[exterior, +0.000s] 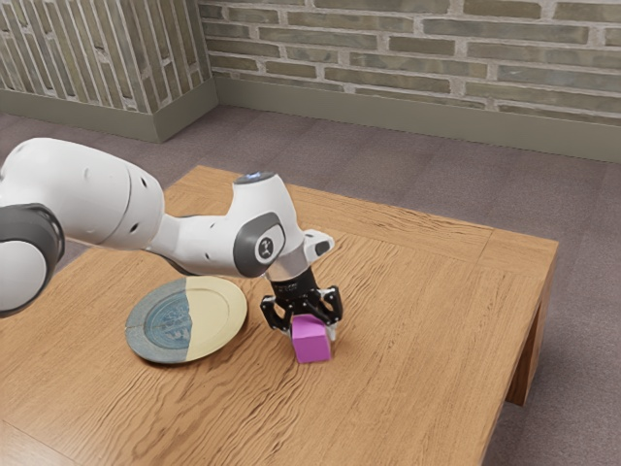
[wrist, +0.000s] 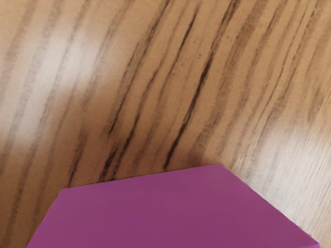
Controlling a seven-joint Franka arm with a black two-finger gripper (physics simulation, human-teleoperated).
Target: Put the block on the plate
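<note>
The purple block (exterior: 311, 348) is off the plate, in the inner part of the wooden counter (exterior: 437, 340), in from both the far edge and the edge toward the exterior view's right. The black fingers (exterior: 336, 306) are down around the upper part of the block, at its sides. I cannot tell whether they are released or clenched on it, nor whether the block rests on the wood or is raised a little.

The plate (exterior: 221, 313) lies flat toward the exterior view's left of the block, a short way apart from it, and closer than the block is to the counter's far left corner in that view. One half is blue-grey with a pattern, the other plain cream. The white arm (exterior: 107, 194) reaches in from the exterior view's left, passing above the counter beyond the plate.

In the wrist view the block is large and close under the hand, its sides cut at a slant, with streaked wood grain beyond it. Behind the counter, past a purplish-grey floor (exterior: 388, 170), stands a brick wall (exterior: 408, 53)
</note>
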